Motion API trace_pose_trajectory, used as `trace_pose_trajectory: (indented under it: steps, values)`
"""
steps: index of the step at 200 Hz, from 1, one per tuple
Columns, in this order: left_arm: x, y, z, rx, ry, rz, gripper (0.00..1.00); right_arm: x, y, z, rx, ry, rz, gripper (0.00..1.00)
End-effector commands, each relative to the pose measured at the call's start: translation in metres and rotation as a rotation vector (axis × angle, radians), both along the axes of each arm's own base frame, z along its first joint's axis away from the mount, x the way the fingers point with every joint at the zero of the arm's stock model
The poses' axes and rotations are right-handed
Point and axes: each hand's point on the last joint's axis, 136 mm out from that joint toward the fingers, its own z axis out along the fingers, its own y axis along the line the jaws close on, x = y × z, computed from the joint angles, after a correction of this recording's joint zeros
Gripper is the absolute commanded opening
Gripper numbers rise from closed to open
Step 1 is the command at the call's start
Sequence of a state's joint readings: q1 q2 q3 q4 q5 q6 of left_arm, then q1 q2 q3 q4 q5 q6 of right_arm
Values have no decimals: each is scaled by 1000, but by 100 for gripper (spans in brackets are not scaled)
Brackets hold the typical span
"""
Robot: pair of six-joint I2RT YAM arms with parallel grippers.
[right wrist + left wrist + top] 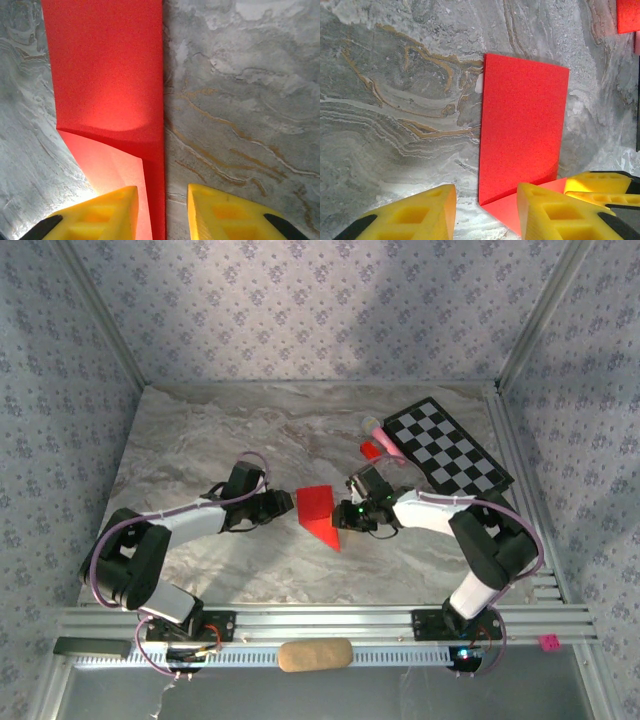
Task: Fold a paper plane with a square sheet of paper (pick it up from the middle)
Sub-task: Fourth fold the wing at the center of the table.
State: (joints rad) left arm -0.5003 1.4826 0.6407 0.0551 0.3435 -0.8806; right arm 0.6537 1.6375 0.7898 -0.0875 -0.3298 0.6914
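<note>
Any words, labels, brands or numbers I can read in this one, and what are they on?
No text can be read.
Folded red paper: plain, no print.
Checkerboard mat: black and white squares only, no lettering.
Small pink tag, near right: too small to tell whether anything is written on it.

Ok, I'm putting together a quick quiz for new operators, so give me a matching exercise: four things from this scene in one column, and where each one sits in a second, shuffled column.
Things
1. red paper
2. checkerboard mat
3. small red block
4. tan oblong pad

Places
A. at the near edge, on the metal frame
B. far right part of the table
C. middle of the table, partly folded
D. just left of the mat

Pairs: 1-C, 2-B, 3-D, 4-A
</note>
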Motion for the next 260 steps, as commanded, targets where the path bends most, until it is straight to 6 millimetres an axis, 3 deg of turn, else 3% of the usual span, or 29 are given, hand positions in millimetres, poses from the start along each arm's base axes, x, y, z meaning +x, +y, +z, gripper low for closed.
trace_pose_trajectory:
  steps: [1, 51, 117, 171, 260]
  values:
    - [2, -4, 11, -15, -14, -1, 38, 1, 4, 0, 31, 12, 8, 31]
    - [5, -7, 11, -32, -12, 0, 39, 0, 10, 2, 57, 18, 35, 29]
    - [6, -12, 9, -51, 8, -9, 39, -4, 9, 5, 67, 10, 47, 13]
    - [8, -17, 9, -68, 22, -15, 39, -5, 7, 11, 99, -1, 47, 6]
    - [16, -33, 19, -138, 40, -45, 54, -4, 9, 44, 282, -84, 68, 1]
